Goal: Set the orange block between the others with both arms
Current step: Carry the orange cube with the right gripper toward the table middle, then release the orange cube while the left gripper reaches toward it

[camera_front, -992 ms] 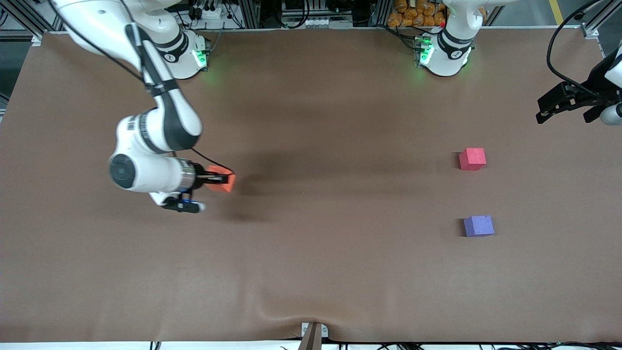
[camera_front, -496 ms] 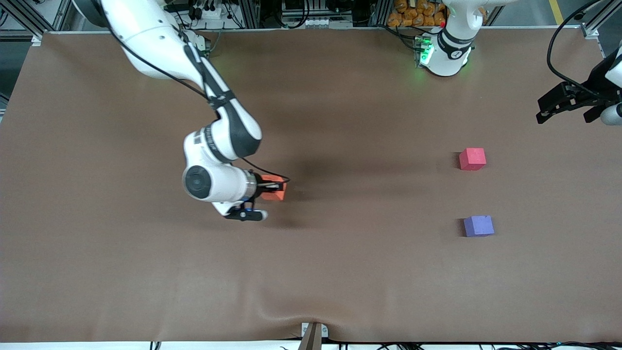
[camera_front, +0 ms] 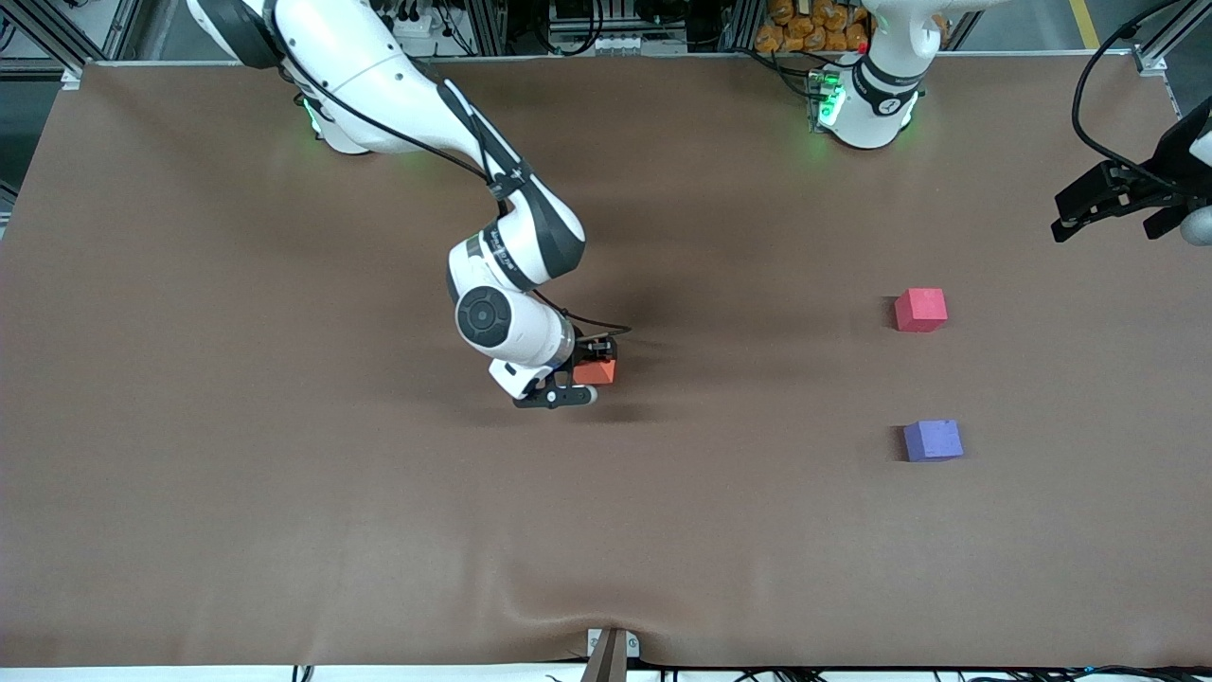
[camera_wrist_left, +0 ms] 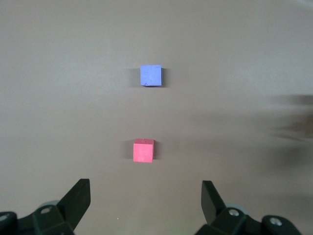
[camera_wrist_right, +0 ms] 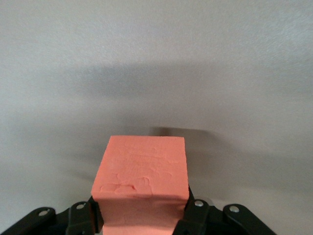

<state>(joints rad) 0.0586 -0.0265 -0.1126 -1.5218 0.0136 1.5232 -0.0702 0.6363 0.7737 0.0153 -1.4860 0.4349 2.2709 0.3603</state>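
My right gripper (camera_front: 598, 365) is shut on the orange block (camera_front: 595, 371) over the middle of the table; the block (camera_wrist_right: 143, 181) fills the right wrist view between the two black fingers (camera_wrist_right: 194, 211). The red-pink cube (camera_front: 920, 309) and the purple cube (camera_front: 933, 440) sit apart toward the left arm's end, the purple one nearer the front camera. In the left wrist view the red-pink cube (camera_wrist_left: 143, 150) and the purple cube (camera_wrist_left: 150, 75) both show. My left gripper (camera_wrist_left: 145, 200) is open and holds nothing; in the front view the left gripper (camera_front: 1103, 204) waits at the table's edge.
The brown mat (camera_front: 284, 493) covers the whole table and has a small ripple at its front edge. A metal bracket (camera_front: 611, 649) sticks up at the middle of that edge.
The right arm has swung with the orange block from the right arm's end toward the middle of the table. The left arm has barely shifted. Both cubes stay put.
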